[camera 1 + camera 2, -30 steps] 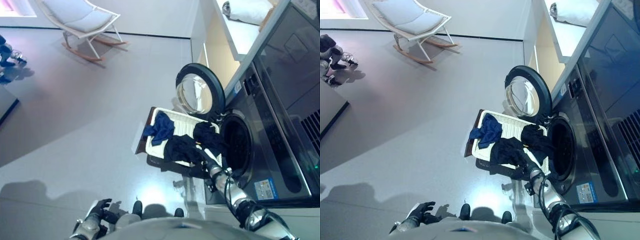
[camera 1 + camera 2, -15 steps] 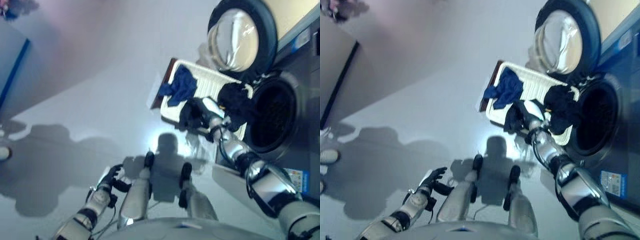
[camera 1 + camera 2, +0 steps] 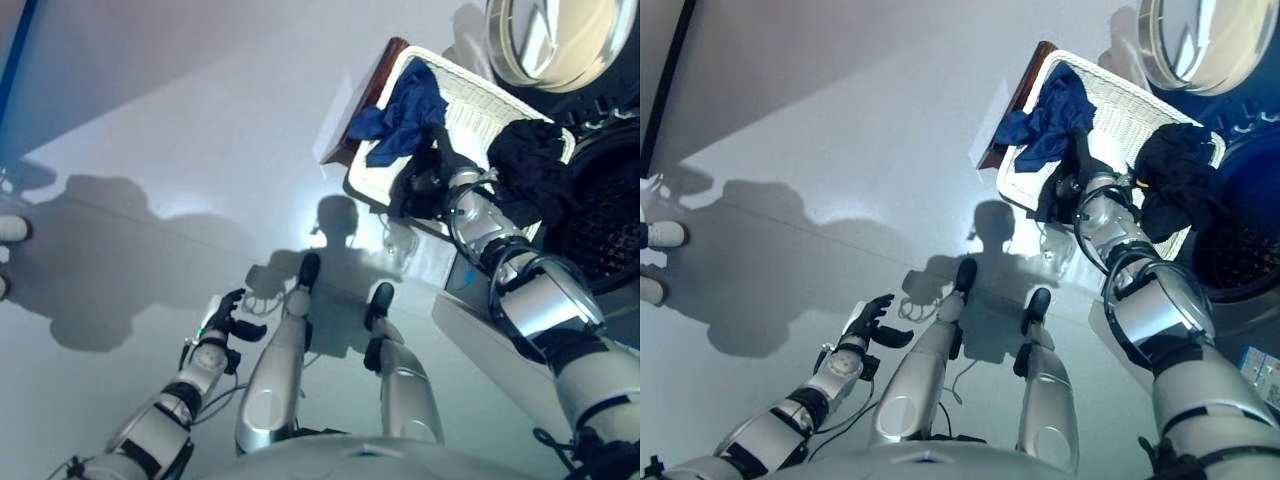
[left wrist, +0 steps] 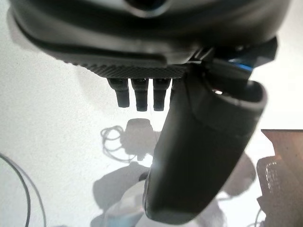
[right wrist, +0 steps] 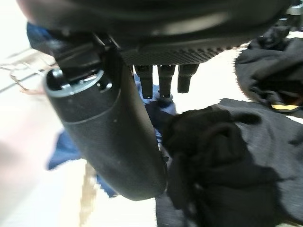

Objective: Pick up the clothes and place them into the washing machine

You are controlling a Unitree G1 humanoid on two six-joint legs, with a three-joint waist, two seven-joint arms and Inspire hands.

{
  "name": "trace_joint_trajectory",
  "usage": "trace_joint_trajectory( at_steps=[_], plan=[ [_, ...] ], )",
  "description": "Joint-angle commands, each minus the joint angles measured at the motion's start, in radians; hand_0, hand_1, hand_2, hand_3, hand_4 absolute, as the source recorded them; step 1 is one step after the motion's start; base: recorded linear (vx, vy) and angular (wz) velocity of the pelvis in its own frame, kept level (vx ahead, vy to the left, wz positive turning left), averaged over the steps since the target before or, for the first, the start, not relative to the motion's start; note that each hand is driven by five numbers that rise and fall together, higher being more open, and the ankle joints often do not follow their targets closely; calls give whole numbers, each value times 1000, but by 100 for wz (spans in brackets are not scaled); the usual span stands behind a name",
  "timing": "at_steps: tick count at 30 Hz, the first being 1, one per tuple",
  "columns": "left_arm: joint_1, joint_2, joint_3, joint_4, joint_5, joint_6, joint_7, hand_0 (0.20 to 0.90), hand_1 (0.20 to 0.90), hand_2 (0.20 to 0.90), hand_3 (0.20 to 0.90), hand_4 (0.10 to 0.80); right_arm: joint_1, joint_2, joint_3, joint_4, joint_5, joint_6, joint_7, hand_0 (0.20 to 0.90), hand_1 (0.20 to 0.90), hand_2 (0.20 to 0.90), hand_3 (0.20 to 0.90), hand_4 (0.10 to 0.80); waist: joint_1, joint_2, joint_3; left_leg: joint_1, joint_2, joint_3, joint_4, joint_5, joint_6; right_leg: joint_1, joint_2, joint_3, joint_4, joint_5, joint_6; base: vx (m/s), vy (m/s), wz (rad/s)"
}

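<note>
Clothes lie in the white basket (image 3: 1125, 105) beside the washing machine (image 3: 1240, 250): a blue garment (image 3: 1050, 118) and a black garment (image 3: 1180, 180). The right hand (image 3: 1072, 185) reaches over the basket's near edge, fingers fairly straight, holding nothing, by another dark garment (image 5: 213, 156). The left hand (image 3: 872, 325) hangs relaxed, empty, far off.

Basket (image 3: 1130, 105) is white with a ribbed weave, holding one royal-blue garment (image 3: 1050, 118) and two black ones (image 3: 1175, 178), one with a yellow mark. Floor (image 3: 820, 130) is pale grey, washer drum (image 3: 1240, 250) dark, door ring (image 3: 1200, 45) silvery.
</note>
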Motion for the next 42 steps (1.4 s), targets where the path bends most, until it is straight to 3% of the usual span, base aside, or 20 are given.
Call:
trace_joint_trajectory(
  at_steps=[1, 15, 24, 25, 37, 38, 39, 40, 42],
  plan=[
    [22, 27, -8, 14, -9, -20, 37, 900, 900, 900, 900, 800, -79, -42, 17, 32, 9, -17, -74, 900, 900, 900, 900, 800, 0, -5, -14, -34, -43, 54, 62, -60, -18, -16, -16, 40, 81, -5, 16, -4, 9, -5],
    [-28, 14, -23, -12, -42, -30, 54, 900, 900, 900, 900, 800, -141, -40, 65, 108, -33, -4, -70, 900, 900, 900, 900, 800, -2, 44, 43, -104, -45, 64, 68, -36, -23, -116, -10, 58, 111, 4, 9, -51, 9, -7],
    [-73, 11, -45, -26, -67, -47, 83, 900, 900, 900, 900, 800, -297, -132, 96, 155, -14, -7, -112, 900, 900, 900, 900, 800, 8, 91, 80, -258, -54, 69, 109, -19, -36, -291, -16, 83, 196, -3, 0, -55, 8, 6],
    [-78, 6, -47, -29, -75, -48, 87, 900, 900, 900, 900, 800, -321, -152, 111, 167, -17, -5, -110, 900, 900, 900, 900, 800, 7, 97, 79, -270, -58, 69, 114, -38, -42, -313, -22, 98, 220, -34, 3, 39, 5, 5],
    [-97, -9, -60, -63, -91, -55, 108, 900, 900, 900, 900, 800, -396, -219, 154, 209, -25, 12, -107, 900, 900, 900, 900, 800, 14, 119, 89, -393, -65, 68, 161, -40, -52, -441, -20, 113, 292, -57, -11, 5, -18, 4],
    [-95, -7, -59, -64, -92, -56, 108, 900, 900, 900, 900, 800, -404, -219, 158, 209, -22, 14, -105, 488, 488, 488, 488, 525, 14, 118, 91, -395, -64, 68, 162, -39, -53, -443, -20, 112, 293, -58, -11, 6, -8, 9],
    [-95, -7, -59, -64, -92, -56, 108, 900, 900, 900, 900, 800, -404, -219, 158, 209, -22, 14, -105, 427, 427, 427, 427, 485, 13, 118, 91, -395, -64, 68, 162, -39, -53, -443, -20, 112, 294, -58, -11, -1, -3, 8],
    [-91, -10, -59, -63, -91, -55, 108, 900, 900, 900, 900, 800, -395, -216, 151, 209, -19, 14, -104, 300, 300, 300, 300, 400, 13, 119, 95, -399, -65, 70, 170, -42, -51, -447, -17, 115, 301, -62, -13, -8, -4, 9],
    [-88, -11, -59, -56, -87, -52, 109, 900, 900, 900, 900, 800, -388, -209, 147, 208, -17, 14, -101, 300, 300, 300, 300, 400, 11, 119, 97, -404, -66, 71, 182, -46, -51, -452, -17, 116, 311, -65, -15, -17, -3, 10]
  ],
)
